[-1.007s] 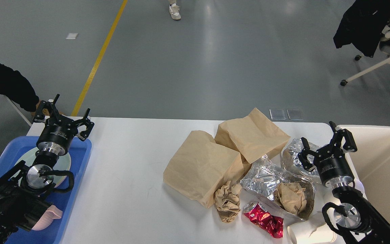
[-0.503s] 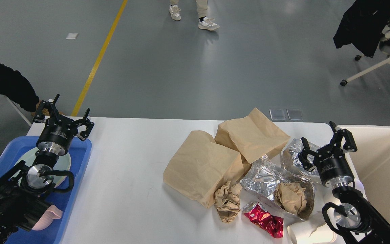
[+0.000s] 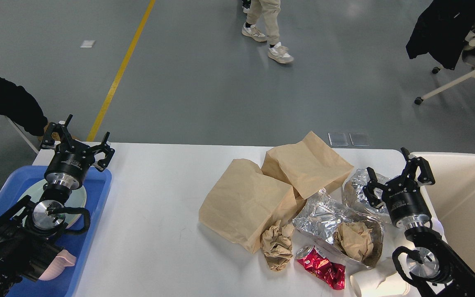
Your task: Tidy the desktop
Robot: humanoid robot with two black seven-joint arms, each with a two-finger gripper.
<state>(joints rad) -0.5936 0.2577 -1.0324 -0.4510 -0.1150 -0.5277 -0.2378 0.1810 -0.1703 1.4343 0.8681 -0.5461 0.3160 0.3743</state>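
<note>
White rectangular desktop (image 3: 155,231) bearing brown paper bags (image 3: 248,206), foil beside cream bin (image 3: 464,198); left gripper (image 3: 77,144), right gripper (image 3: 396,175) hovering wide, empty.

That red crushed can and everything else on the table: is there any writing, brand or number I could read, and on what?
No text here can be read.
Red crushed can: white marks, too crumpled and blurred to read.
Left hand and right hand: faint lettering on the black collars behind them, too small to read.
Brown paper bags, foil: no print shows.
</note>
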